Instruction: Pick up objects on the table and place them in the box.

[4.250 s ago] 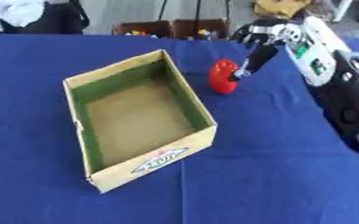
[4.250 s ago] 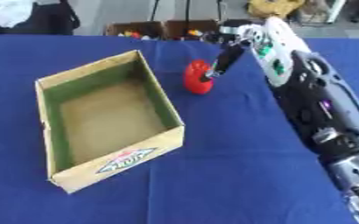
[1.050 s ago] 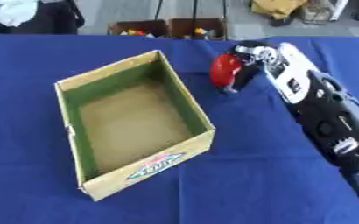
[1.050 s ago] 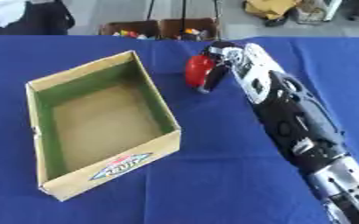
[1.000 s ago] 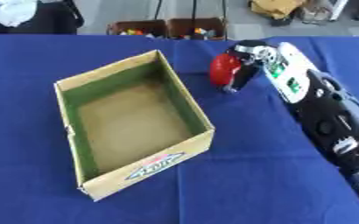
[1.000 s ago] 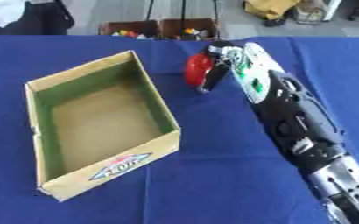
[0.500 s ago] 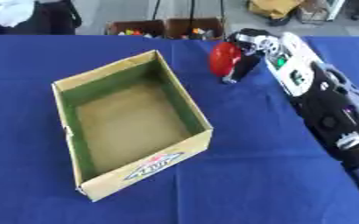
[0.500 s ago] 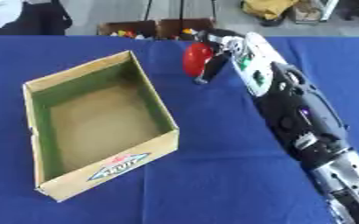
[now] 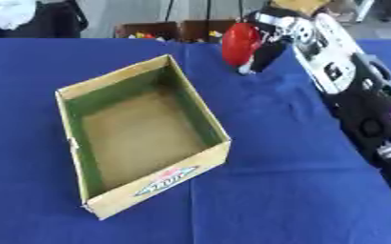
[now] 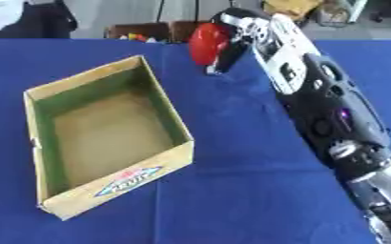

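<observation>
Beyond box (image 9: 140,138) far rim, right robot hand (image 9: 270,38) curled round red object (image 9: 239,43), above blue table (image 9: 291,157).

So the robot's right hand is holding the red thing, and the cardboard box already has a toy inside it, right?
Not quite. The right hand does hold the red thing, up by the far edge of the blue table. But the cardboard box has nothing inside it: the left eye view shows only its bare brown floor and green walls.
</observation>
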Motion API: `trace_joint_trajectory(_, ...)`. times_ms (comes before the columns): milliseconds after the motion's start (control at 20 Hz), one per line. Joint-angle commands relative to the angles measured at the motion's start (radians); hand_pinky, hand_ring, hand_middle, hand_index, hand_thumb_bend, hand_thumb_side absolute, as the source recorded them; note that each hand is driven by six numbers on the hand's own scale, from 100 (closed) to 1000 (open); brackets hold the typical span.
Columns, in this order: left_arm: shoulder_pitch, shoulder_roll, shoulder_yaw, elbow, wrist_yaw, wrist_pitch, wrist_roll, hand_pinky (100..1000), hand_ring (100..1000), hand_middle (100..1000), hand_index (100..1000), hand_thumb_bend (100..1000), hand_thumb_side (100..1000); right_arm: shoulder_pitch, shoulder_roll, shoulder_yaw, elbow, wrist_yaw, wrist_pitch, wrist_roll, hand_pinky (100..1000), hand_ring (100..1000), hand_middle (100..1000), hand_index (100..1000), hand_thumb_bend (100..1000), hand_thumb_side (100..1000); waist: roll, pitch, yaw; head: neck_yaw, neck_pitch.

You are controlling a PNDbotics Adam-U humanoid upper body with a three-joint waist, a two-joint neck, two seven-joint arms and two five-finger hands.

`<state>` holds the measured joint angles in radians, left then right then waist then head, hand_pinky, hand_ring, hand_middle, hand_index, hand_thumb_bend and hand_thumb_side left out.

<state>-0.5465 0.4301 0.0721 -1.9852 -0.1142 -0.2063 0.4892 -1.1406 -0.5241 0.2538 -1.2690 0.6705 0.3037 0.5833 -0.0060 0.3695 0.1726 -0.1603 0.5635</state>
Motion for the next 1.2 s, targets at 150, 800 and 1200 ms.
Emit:
trace_joint_trajectory(150,-0.009,0.021,0.009,-0.015,0.003,-0.003,-0.004,717,890,861,923,100,1000,-0.022,-0.041,0.038,-0.183,-0.015,0.024,0.059,575,594,589,659,100,100,-0.013,-0.048,0.001,-0.002,0.006)
trace_joint_trajectory(800,-0.013,0.016,0.007,-0.015,0.008,-0.007,-0.008,716,890,861,923,100,1000,-0.040,0.049,0.095,-0.295,-0.016,0.047,0.131,574,593,585,649,100,100,-0.013,-0.048,0.017,-0.022,-0.005)
trace_joint_trajectory(1200,-0.021,0.010,0.004,-0.015,0.013,-0.011,-0.011,716,889,861,923,100,1000,-0.042,0.139,0.113,-0.213,0.004,0.054,0.130,576,594,584,647,100,100,-0.014,-0.040,0.036,-0.035,-0.009)
